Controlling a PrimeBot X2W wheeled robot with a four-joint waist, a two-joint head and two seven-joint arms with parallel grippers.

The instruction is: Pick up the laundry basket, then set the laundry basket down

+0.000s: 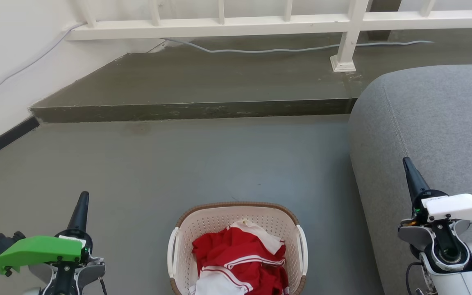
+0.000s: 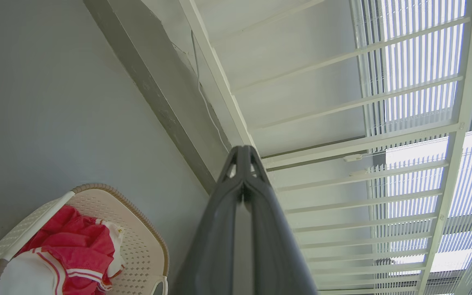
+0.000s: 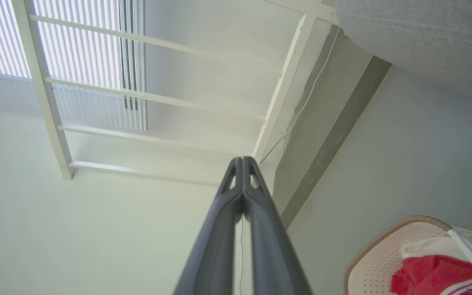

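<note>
The laundry basket (image 1: 209,221) stands on the grey floor at the bottom middle of the head view, cream-white and perforated with a brown rim and white side handles, holding red and white clothes (image 1: 240,258). My left gripper (image 1: 82,201) is well to its left, fingers pressed together and empty. My right gripper (image 1: 409,165) is far to its right, over the sofa's edge, also shut on nothing. The left wrist view has the basket (image 2: 137,241) at lower left of the shut gripper (image 2: 243,150). In the right wrist view the basket (image 3: 383,262) sits lower right of the shut gripper (image 3: 243,160).
A grey sofa (image 1: 436,119) fills the right side. A raised concrete step (image 1: 195,110) runs across ahead, with a white railing (image 1: 285,22) and a loose cable (image 1: 285,50) on it. A white wall (image 1: 10,61) closes the left. Open floor lies between basket and step.
</note>
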